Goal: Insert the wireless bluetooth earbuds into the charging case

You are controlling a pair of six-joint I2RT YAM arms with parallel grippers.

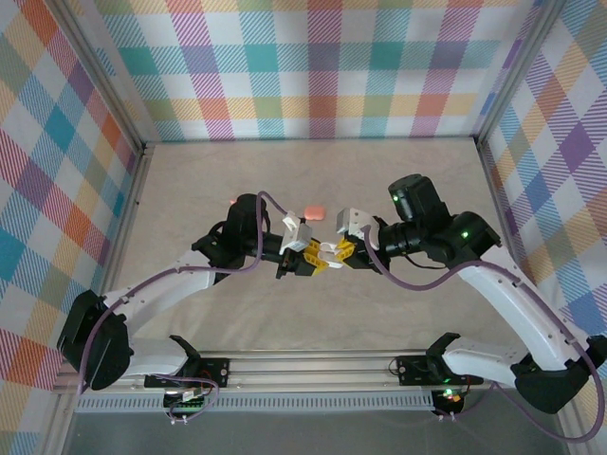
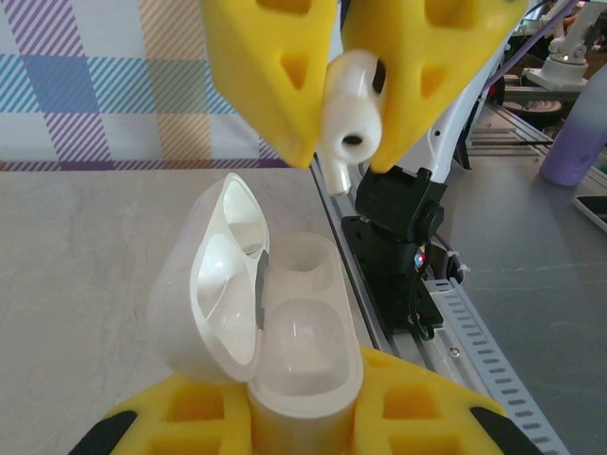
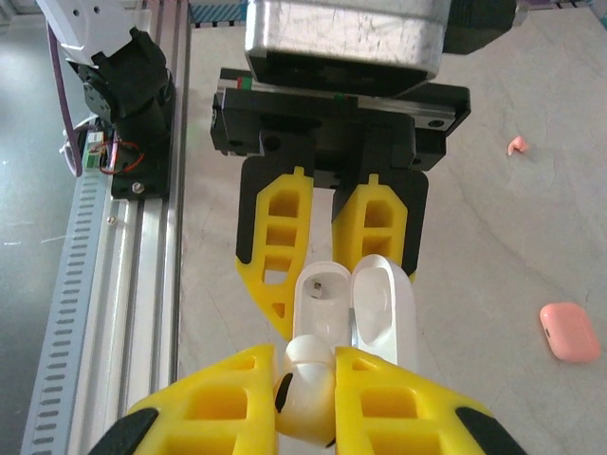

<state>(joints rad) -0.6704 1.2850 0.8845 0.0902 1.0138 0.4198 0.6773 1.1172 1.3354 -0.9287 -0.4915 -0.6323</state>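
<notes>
My left gripper (image 2: 303,422) is shut on the base of a white rounded case (image 2: 303,332), which stands upright with its lid swung open to the left and both wells empty. Just above it, my right gripper (image 3: 305,403) is shut on a white earbud (image 3: 308,389), stem end toward the open case (image 3: 322,294). In the top view the two grippers (image 1: 308,254) (image 1: 337,250) meet tip to tip at mid-table. The salmon-pink charging case (image 1: 313,210) (image 3: 569,332) lies closed on the table behind them. One pink earbud (image 1: 232,201) (image 3: 517,145) lies farther left.
An aluminium rail (image 3: 133,284) with the arm bases runs along the near table edge, well in front of the grippers. Plaid walls (image 1: 322,66) enclose the beige table on three sides. Open table surface lies behind the pink case.
</notes>
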